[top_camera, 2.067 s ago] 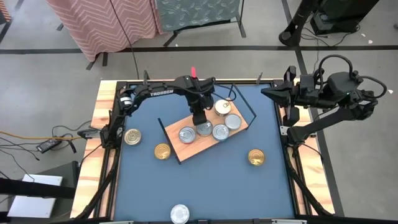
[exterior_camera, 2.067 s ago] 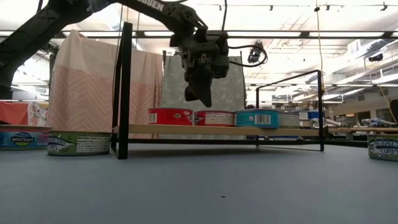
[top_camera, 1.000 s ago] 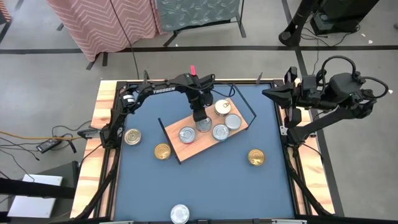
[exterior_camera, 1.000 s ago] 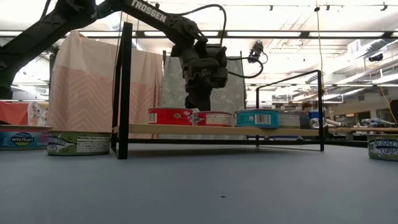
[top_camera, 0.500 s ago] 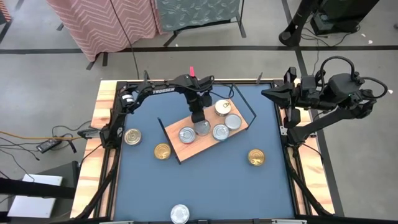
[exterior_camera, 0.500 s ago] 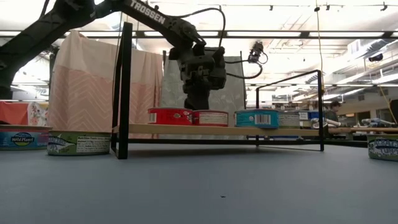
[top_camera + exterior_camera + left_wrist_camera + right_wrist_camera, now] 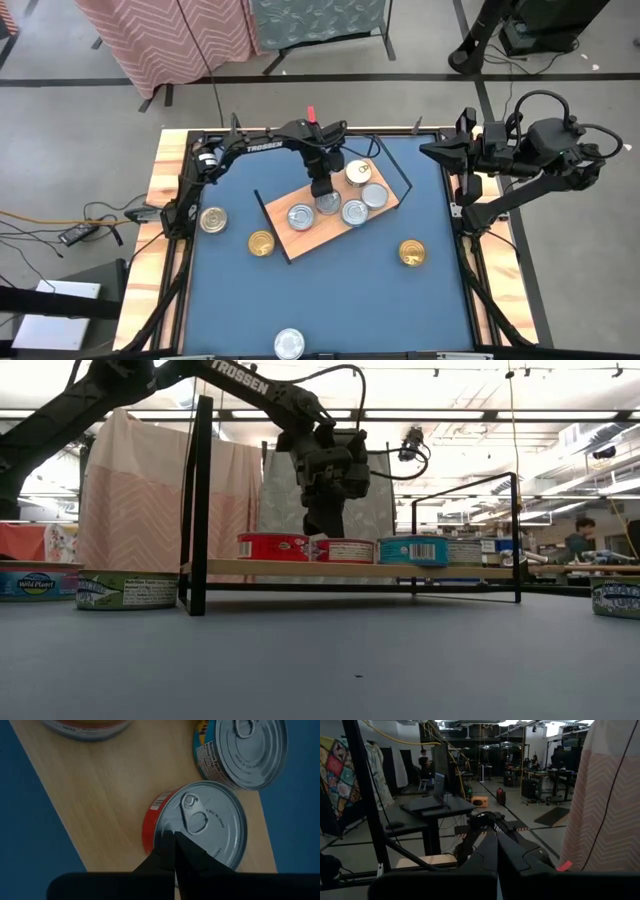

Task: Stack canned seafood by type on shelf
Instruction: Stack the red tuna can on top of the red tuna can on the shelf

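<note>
Closest to the front of the bench (image 7: 440,320) there's one silver can (image 7: 289,343), with gold cans (image 7: 411,252) further in. On the shelf (image 7: 300,240), the left gripper (image 7: 321,193) sits clenched, tips pressing a red-sided silver can (image 7: 210,825). Right gripper (image 7: 432,150) is parked clenched past the right rim, empty.

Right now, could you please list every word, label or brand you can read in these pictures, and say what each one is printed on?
"TROSSEN": white letters on the dark left robot arm.
"Wild Planet": blue side label of the flat round tin at the table's far left in the low view.
Side label and barcode of the red-sided silver-lidded tin under the left end effector: too small to read.
Other tins' labels: blurred.
</note>
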